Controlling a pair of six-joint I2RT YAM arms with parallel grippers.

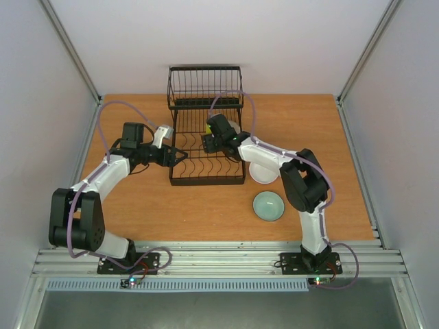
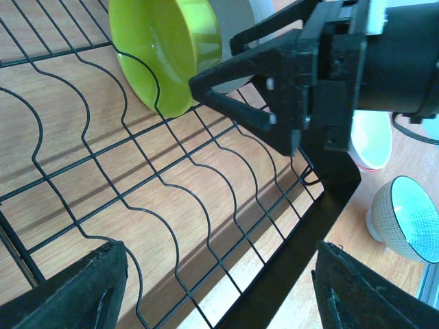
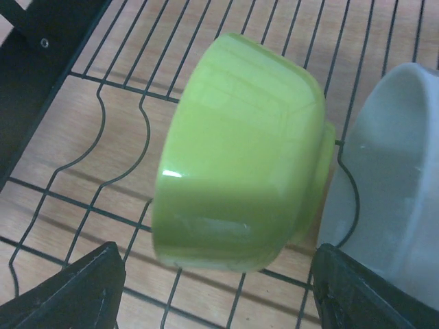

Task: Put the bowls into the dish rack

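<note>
The black wire dish rack [image 1: 206, 180] stands at the middle of the table. A yellow-green bowl [image 3: 240, 157] rests on its edge between the prongs, next to a plain white bowl [image 3: 398, 199]. My right gripper [image 3: 216, 288] hovers right over the yellow-green bowl, open, with both fingers clear of it. My left gripper [image 2: 219, 288] is open and empty over the rack's left rim [image 2: 295, 253]. On the table right of the rack lie a white bowl with a red pattern [image 2: 370, 140] and a pale teal bowl [image 1: 268, 205].
The rack's taller basket section [image 1: 204, 86] stands at the far end. My right gripper's fingers [image 2: 260, 89] reach into the left wrist view, close to the yellow-green bowl [image 2: 164, 48]. The right arm's forearm [image 1: 267, 156] crosses above the patterned bowl [image 1: 264, 173].
</note>
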